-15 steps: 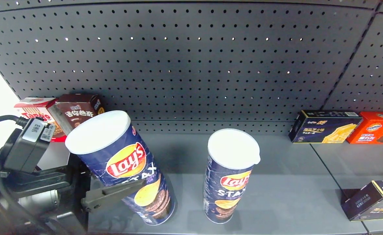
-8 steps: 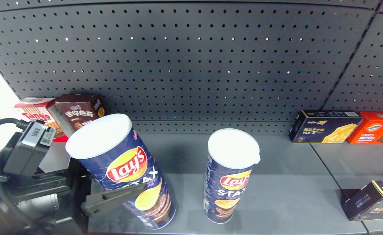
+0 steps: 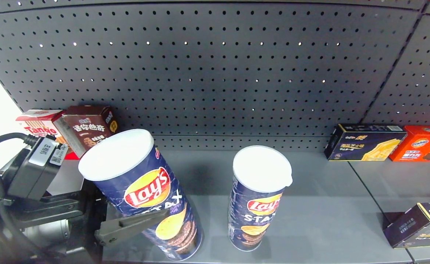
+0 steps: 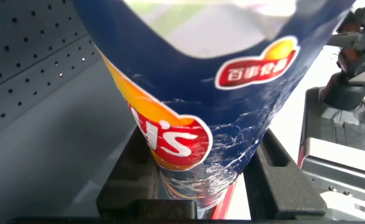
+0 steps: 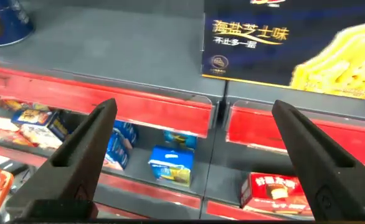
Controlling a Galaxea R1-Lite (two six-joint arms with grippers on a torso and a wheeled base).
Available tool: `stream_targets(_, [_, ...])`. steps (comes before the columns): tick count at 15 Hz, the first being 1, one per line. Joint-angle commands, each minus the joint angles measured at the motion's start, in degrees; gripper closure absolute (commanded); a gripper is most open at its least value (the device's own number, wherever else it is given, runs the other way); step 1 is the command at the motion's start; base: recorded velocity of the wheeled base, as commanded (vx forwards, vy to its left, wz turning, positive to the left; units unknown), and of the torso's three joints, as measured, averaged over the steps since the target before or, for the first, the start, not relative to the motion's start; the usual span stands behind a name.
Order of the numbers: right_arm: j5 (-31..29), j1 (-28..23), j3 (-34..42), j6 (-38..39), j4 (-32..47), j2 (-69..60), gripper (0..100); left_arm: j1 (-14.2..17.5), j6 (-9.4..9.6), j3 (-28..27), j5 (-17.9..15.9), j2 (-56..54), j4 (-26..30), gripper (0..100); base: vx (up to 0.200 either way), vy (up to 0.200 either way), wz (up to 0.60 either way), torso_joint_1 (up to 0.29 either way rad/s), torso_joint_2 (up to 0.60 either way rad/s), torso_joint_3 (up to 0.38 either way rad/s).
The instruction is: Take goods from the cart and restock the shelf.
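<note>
While its white lid leans to the left, the blue chip can [image 3: 141, 190] stands tilted at the front of the grey shelf [image 3: 328, 220]. The left pincer [image 3: 136, 220] is clamped about its lower body. I cannot tell whether its base touches the shelf. A second can [image 3: 257, 198] of the same kind stands upright to its right, apart from it. The right pincer [image 5: 195, 106] hangs wide apart and empty before the shelf's red front rail [image 5: 164, 107], near a dark box [image 5: 294, 43] with yellow print.
</note>
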Motion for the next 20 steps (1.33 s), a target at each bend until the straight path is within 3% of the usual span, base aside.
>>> stream_targets(1, [0.0,-8.0,-0.1,0.0,0.0,0.1,0,0.0,-0.14,-0.4,-0.1,0.2,0.0,100,0.0,0.0,0.0,0.0,0.0,0.0])
stream_targets(2, [-0.1,-10.1,0.0,0.2,-0.2,-5.1,0,0.1,-0.14,-0.1,-0.2,0.2,0.1,100,0.0,0.0,0.0,0.0,0.0,0.0])
stream_targets(12, [-0.1,-10.3,0.0,0.1,-0.2,-5.1,0,0.3,-0.58,-1.5,0.0,0.4,0.8,100,0.0,0.0,0.0,0.0,0.0,0.0])
stream_targets(16, [-0.1,-10.3,0.0,0.1,-0.2,-5.1,0,3.3,-0.32,-8.4,0.5,6.2,0.5,100,0.0,0.0,0.0,0.0,0.0,0.0])
stream_targets(20, [-0.1,-10.3,0.0,0.1,-0.1,-5.1,0,3.3,-0.14,-17.5,0.4,13.7,0.3,100,0.0,0.0,0.0,0.0,0.0,0.0])
